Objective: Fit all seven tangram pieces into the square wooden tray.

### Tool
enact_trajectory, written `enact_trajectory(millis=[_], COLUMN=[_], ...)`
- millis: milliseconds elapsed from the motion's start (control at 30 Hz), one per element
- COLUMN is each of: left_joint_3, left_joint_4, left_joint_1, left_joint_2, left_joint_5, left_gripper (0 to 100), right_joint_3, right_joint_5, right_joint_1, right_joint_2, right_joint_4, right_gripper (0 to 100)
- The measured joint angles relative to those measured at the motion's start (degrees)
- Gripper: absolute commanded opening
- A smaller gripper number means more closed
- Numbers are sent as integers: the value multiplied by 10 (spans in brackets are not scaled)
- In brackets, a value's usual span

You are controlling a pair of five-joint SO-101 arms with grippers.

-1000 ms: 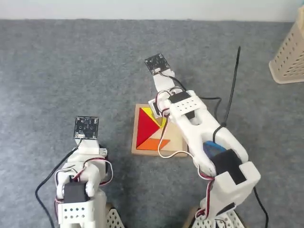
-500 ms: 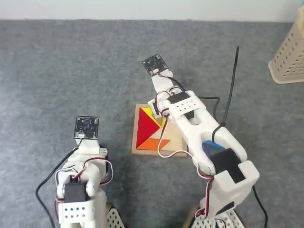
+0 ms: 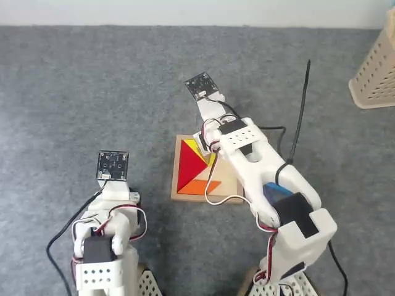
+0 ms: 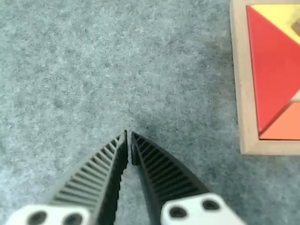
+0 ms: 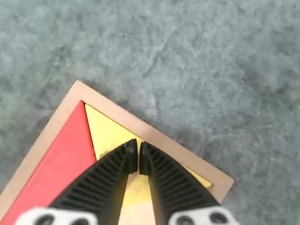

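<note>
High view: right arm (image 3: 259,166) is settling after shifting slightly left; right gripper (image 5: 138,157), jaws closed and empty, is seemingly seating the yellow piece (image 5: 105,133) in the tray (image 5: 117,114); left gripper (image 4: 129,138) is idling, jaws closed.

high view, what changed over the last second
The right arm swung very slightly to the left over the tray, then settled. Its pincer is shut above the yellow piece; nothing was gripped or released. The left arm, its shut pincer, the tray and the red piece and orange piece stayed put.
</note>
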Motion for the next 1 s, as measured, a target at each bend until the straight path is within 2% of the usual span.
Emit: enact_trajectory(millis=[400,1000], left_joint_3=[0,0], left_joint_4=[0,0], left_joint_1=[0,0], left_joint_2=[0,0], left_joint_5=[0,0], left_gripper=[12,12], right_joint_3=[28,217], right_joint_5=[0,-28], right_joint_1=[16,18], right_joint_2=[-11,-224], right_joint_4=[-2,-2], right_gripper=[7,7])
